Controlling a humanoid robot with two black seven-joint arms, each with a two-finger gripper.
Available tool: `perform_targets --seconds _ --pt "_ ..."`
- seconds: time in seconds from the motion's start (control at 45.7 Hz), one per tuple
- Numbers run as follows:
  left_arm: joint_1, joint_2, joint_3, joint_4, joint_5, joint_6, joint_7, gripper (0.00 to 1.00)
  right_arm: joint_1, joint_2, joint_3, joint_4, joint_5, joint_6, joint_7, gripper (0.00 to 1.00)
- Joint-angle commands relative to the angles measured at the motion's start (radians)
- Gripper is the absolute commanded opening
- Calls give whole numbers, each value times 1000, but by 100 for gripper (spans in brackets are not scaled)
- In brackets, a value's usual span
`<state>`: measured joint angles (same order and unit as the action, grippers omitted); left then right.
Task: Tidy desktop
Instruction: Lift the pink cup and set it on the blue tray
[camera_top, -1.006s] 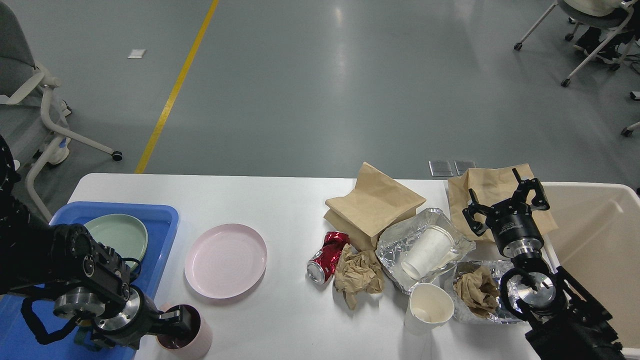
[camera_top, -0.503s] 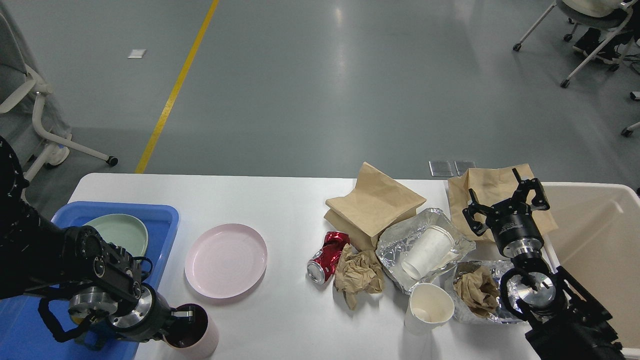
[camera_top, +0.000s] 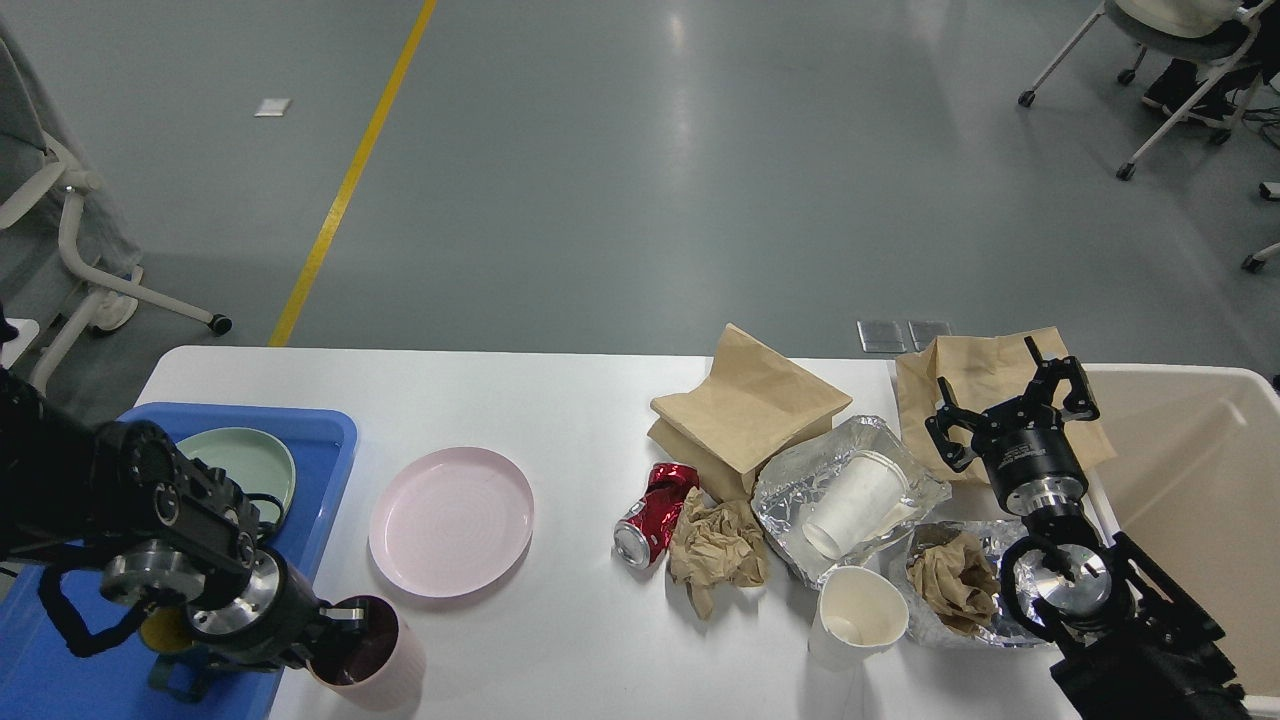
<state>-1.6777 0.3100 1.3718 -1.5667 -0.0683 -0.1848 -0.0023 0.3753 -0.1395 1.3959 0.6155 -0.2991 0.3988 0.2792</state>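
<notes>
White desktop (camera_top: 560, 400) below, left gripper (camera_top: 345, 625) clamping pink cup (camera_top: 375, 665) rim

No legible text, brand, number or sign found. The crushed red can (camera_top: 655, 513) bears markings too small to read; the right gripper (camera_top: 1010, 415) carries a faint, unreadable label.

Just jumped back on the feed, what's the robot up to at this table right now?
It is partway through clearing the desktop. The left gripper is at the rim of a pink cup near the front edge, beside the blue tray, which already holds a green plate. A pink plate is on the table. The right gripper hovers open and empty over a brown paper bag next to the beige bin. A crushed red can, crumpled paper, foil and paper cups lie uncleared.
</notes>
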Motion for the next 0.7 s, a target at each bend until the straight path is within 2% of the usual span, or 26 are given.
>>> perform_targets --seconds 0.0,0.197,0.372,0.459,0.569,0.678 --pt "-203 23 79 -94 -4 -79 -34 0 -1 0 0 0 0 0 0 100" --pt "-592 35 193 -113 9 -458 -36 0 -1 0 0 0 0 0 0 100" --pt "-841 26 250 -116 59 -642 -18 0 0 0 0 0 0 0 0 100" --pt "-904 44 276 -115 90 -691 -24 0 -1 0 0 0 0 -2 0 100" --pt "-912 121 328 -98 136 -691 -45 0 0 0 0 0 0 0 0 100" --pt "-895 231 375 -41 248 -696 -110 0 1 0 0 1 0 0 0 100"
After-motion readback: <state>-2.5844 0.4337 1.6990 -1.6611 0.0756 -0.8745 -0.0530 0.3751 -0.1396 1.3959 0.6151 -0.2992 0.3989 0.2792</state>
